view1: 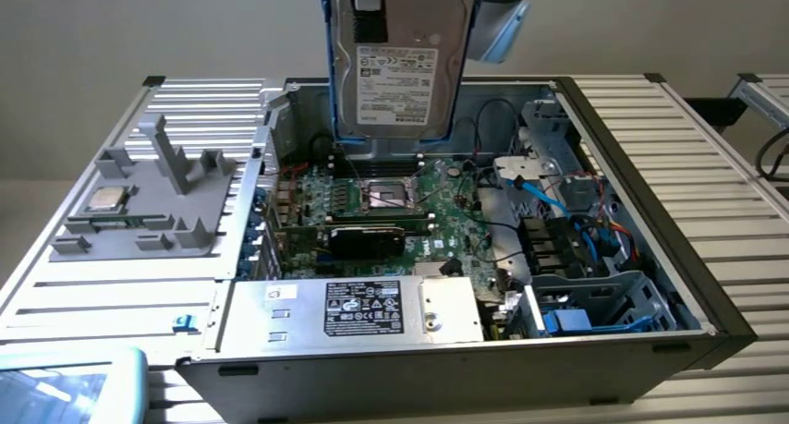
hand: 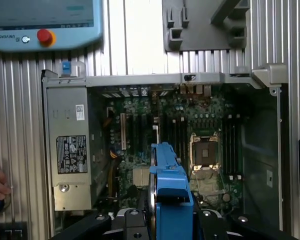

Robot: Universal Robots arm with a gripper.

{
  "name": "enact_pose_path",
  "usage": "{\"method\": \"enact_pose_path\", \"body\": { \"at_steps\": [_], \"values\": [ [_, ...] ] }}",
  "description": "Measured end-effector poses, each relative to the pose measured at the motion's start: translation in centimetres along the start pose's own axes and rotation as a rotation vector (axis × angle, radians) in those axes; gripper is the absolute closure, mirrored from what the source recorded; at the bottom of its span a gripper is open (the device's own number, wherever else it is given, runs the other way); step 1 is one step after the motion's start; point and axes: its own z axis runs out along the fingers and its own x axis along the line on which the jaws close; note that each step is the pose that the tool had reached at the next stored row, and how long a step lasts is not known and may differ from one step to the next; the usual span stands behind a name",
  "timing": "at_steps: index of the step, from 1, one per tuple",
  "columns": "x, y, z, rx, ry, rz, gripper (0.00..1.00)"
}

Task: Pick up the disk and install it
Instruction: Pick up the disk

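One gripper [view1: 368, 27]: clamped on the disk [view1: 397, 73], holding it on edge.
Disk position: high over the open case [view1: 672, 258], above the motherboard [view1: 407, 198], touching nothing.
Slip risk: you grip it near its upper end; a jolt could drop it onto the board.
Snag risk: loose cables [view1: 542, 188] beside the bay [view1: 604, 304] could catch its blue frame [hand: 171, 185].
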Motion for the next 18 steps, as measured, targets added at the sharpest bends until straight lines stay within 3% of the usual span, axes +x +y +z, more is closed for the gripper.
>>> {"method": "enact_pose_path", "body": {
  "at_steps": [7, 18],
  "values": [
    [0.5, -1.69, 0.01, 0.0006, 0.0122, 0.000, 0.62],
    [2.4, -4.48, -0.02, 0.0008, 0.0166, 0.000, 0.62]
  ]
}}
